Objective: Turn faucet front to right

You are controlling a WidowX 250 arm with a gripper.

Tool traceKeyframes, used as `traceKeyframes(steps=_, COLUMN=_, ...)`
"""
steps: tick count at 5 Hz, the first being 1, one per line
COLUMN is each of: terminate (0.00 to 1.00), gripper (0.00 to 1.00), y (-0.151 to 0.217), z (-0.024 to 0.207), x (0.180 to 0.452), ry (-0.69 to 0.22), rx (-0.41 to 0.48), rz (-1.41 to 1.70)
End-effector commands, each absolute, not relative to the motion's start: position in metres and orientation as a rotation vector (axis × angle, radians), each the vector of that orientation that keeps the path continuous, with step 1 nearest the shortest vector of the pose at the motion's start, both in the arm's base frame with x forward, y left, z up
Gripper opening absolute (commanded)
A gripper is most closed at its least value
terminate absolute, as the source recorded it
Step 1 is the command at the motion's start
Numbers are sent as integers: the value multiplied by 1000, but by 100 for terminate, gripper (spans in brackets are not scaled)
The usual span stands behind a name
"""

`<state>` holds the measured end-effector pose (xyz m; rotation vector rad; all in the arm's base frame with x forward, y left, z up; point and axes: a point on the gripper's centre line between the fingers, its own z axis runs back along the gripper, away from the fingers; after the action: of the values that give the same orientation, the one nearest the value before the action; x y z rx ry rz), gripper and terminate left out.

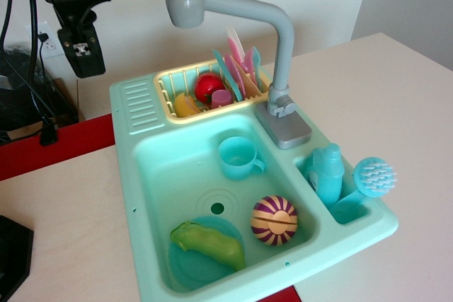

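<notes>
The grey toy faucet stands on its rectangular base at the back right of the teal sink. Its upright pipe bends into a horizontal arm that reaches left, and the bulbous spout head hangs above the yellow dish rack. My black gripper hangs at the upper left, well apart from the faucet and left of the spout head. Its fingers point down and I cannot tell from this view whether they are open or shut. It holds nothing that I can see.
The sink basin holds a teal cup, a striped ball and a green vegetable on a blue plate. The rack holds utensils and a red fruit. A teal bottle and brush sit in the right compartment. Black cables hang at left.
</notes>
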<state>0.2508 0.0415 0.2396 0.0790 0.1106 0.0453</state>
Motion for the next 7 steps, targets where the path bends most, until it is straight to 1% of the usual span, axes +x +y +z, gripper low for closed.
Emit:
traceKeyframes(steps=1, terminate=0, gripper=100, y=41, z=240, x=251, ry=111, rx=79, rz=45)
traceKeyframes(steps=2, terminate=0, gripper=100, y=48, z=237, x=264, ry=116, rx=76, rz=62)
traceKeyframes(steps=4, terminate=0, gripper=100, y=66, z=212, x=284, ry=178, rx=79, rz=74)
traceKeyframes(steps=5, terminate=0, gripper=100, y=67, z=201, x=300, ry=210, rx=102, rz=35)
traceKeyframes(steps=6, terminate=0, gripper=100, y=66, z=202, x=315, ry=204, rx=99, rz=22)
traceKeyframes(steps=7, terminate=0, gripper=100, y=46, z=206, x=319, ry=199, rx=105, rz=-34)
